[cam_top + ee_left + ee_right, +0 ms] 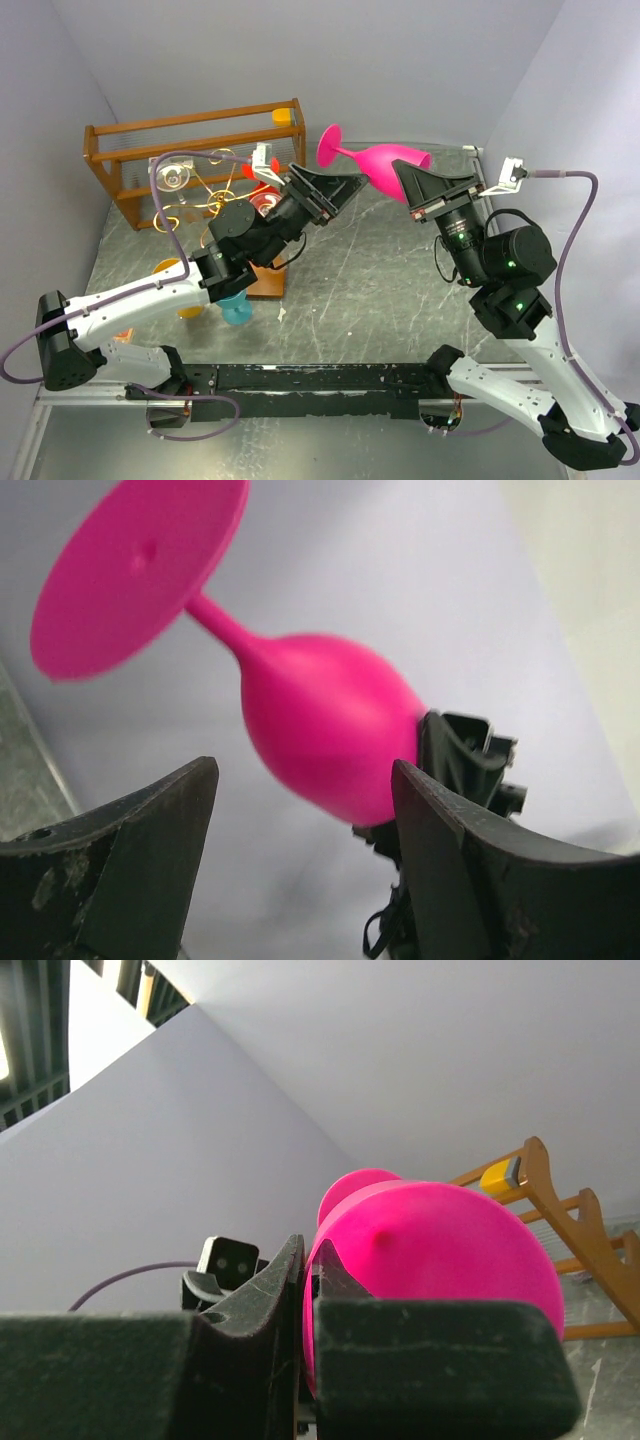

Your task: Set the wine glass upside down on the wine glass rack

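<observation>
The right arm [510,270] rears up from 4 o'clock, its right gripper [400,180] pinching the bowl rim of the pink wine glass [378,160], which hangs sideways in the air near 12 o'clock, foot toward 10. The left arm [150,295] reaches up from 8 o'clock, the left gripper [348,185] spread wide just beside the stem. The wine glass rack [215,195] stands at 10 o'clock.

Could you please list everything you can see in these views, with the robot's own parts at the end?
wine glass: one, pink, in the air at the back, lying sideways
wine glass rack: one, gold wire, back left
crate: one, orange-brown wood, back left corner
clear glass: one, at the rack's left side
red item: one, by the rack, partly hidden
teal glass: one, beside the left arm
orange item: count unclear, under the left arm
table: one, grey
left gripper: open, near the glass's stem
right gripper: shut on the glass's rim
</observation>
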Robot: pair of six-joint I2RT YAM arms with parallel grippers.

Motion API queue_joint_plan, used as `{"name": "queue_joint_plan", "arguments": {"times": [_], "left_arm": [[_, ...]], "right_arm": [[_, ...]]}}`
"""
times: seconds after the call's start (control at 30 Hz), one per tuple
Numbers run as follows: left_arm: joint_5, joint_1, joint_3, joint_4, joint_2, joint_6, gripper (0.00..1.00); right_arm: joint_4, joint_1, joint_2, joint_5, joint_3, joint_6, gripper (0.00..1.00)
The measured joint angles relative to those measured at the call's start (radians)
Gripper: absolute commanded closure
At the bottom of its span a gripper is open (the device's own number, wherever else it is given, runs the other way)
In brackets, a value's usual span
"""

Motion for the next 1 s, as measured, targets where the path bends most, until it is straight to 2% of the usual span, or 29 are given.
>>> {"name": "queue_joint_plan", "arguments": {"times": [0.13, 0.37, 0.6, 0.87, 1.0], "left_arm": [[-0.065, 0.001, 0.0, 0.064, 0.0, 0.001, 0.19], [-0.166, 0.001, -0.006, 0.085, -0.006, 0.01, 0.34], [-0.234, -0.003, -0.067, 0.087, -0.046, 0.02, 0.53], [-0.241, -0.004, -0.071, 0.122, -0.056, 0.035, 0.72], [-0.239, -0.005, -0.072, 0.127, -0.061, 0.043, 0.9]], "right_arm": [[-0.002, 0.0, -0.008, -0.035, -0.009, 0.011, 1.0], [0.0, -0.001, -0.024, -0.137, -0.038, 0.037, 1.0], [-0.004, -0.002, -0.066, -0.286, -0.118, 0.056, 1.0], [-0.044, -0.005, -0.105, -0.359, -0.132, 0.058, 1.0], [-0.054, -0.005, -0.109, -0.378, -0.132, 0.058, 1.0]]}}
